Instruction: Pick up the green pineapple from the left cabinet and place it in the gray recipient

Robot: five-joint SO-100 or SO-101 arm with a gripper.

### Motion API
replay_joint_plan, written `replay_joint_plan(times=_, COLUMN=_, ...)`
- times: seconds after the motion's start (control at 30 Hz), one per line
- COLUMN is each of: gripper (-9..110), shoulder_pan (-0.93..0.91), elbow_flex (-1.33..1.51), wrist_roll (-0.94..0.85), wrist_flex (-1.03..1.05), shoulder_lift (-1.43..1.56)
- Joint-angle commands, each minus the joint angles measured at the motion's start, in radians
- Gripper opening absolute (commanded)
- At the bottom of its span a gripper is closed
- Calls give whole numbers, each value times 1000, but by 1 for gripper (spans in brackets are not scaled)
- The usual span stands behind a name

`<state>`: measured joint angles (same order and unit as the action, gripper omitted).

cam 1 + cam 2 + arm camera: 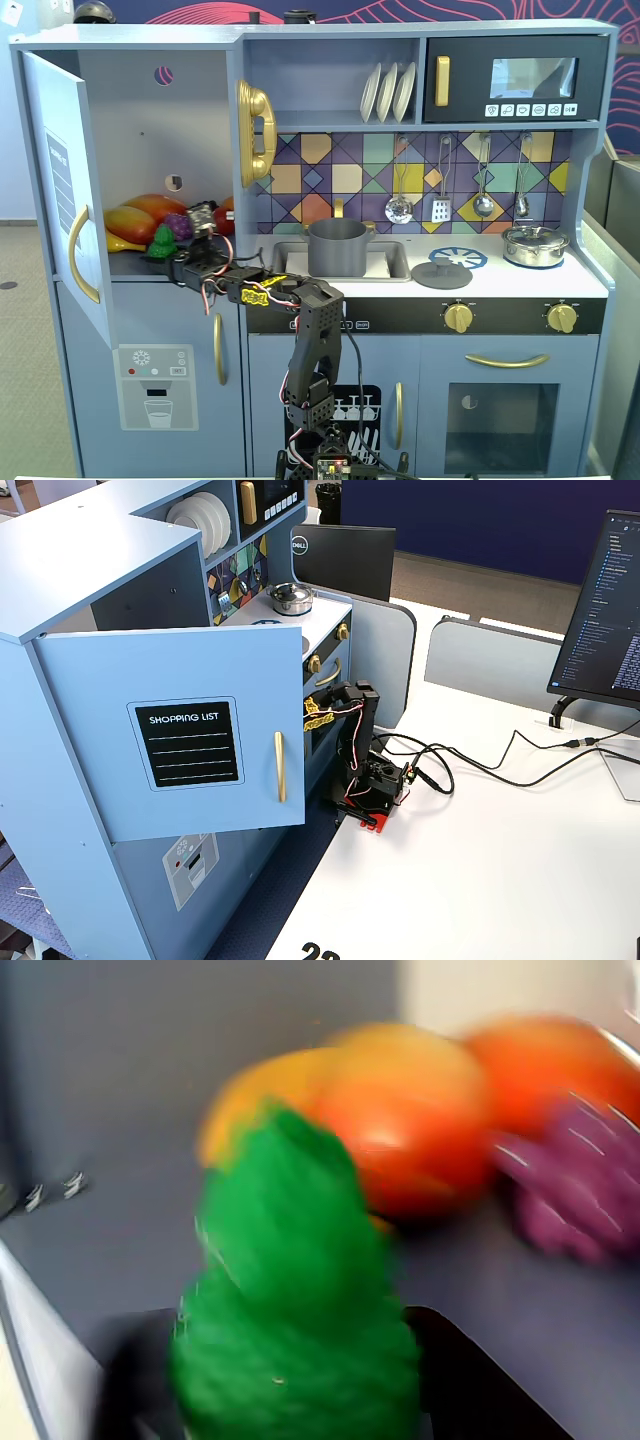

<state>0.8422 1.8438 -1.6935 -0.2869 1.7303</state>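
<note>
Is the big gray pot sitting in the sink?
Yes, the gray pot stands inside the sink in a fixed view.
</note>
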Motion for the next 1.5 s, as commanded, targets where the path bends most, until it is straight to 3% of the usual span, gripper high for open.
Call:
replay_joint_plan(times=0.0, gripper=0, shoulder_pan=23, elbow_flex=-114, wrist_roll=-55, wrist_flex=-3, shoulder_lift=32)
replay_joint_plan(times=0.1, gripper=0, shoulder_pan=38, elbow_flex=-74, wrist_roll=-91, wrist_flex=20, shoulder_lift=149)
replay_joint_plan(times=0.43, gripper=0, shoulder_pan=124, elbow_flex=149, wrist_roll=-193, wrist_flex=436, shoulder_lift=833)
replay_joint_plan(times=0.57, gripper=0, shoulder_pan=29, elbow_flex=199, wrist_roll=-189, wrist_flex=442, shoulder_lift=994)
replay_joint_plan(times=0.67, gripper=0, shoulder_pan=-153, elbow_flex=193, wrist_roll=-112, wrist_flex=472, shoulder_lift=1043)
replay_joint_plan(times=1.0, gripper=0, shoulder_pan=-724, elbow_flex=2, wrist_roll=81, wrist_flex=546, shoulder_lift=824)
replay_joint_plan(times=1.47, gripper=0, shoulder_pan=-893, elbow_flex=-101, wrist_roll=55, wrist_flex=486, shoulder_lift=402)
